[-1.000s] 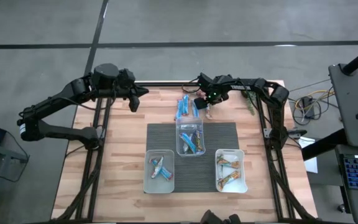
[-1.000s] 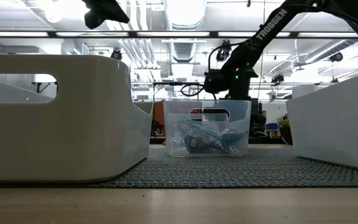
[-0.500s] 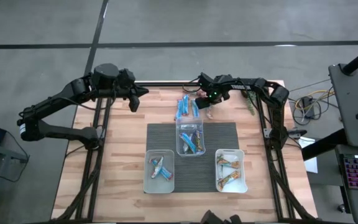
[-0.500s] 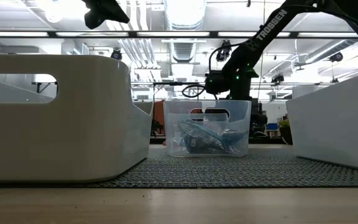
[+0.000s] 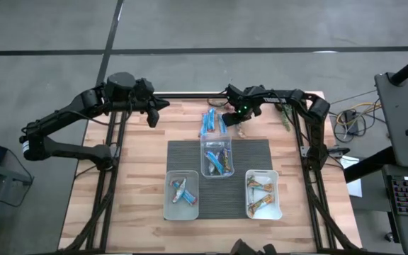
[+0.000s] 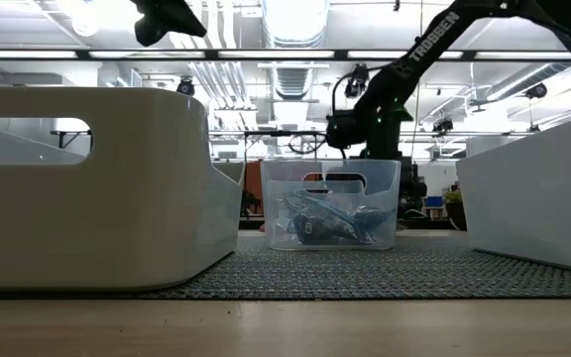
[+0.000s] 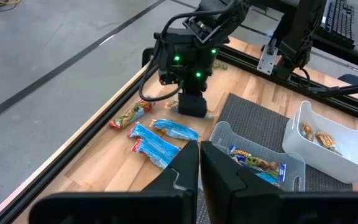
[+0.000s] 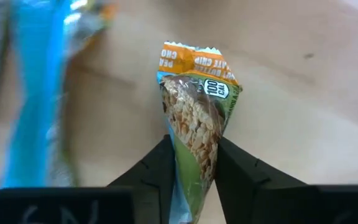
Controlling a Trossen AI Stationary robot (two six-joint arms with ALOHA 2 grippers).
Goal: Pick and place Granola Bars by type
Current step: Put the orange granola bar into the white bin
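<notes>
At twelve o'clock of the table, the right gripper is pinched on an orange-ended granola bar: light, crinkly, slippery, best gripped mid-wrapper; left gripper shut, idle

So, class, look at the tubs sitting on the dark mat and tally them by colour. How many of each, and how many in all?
Clear tub: 1
White tub: 1
Grey tub: 1
Total: 3
</notes>
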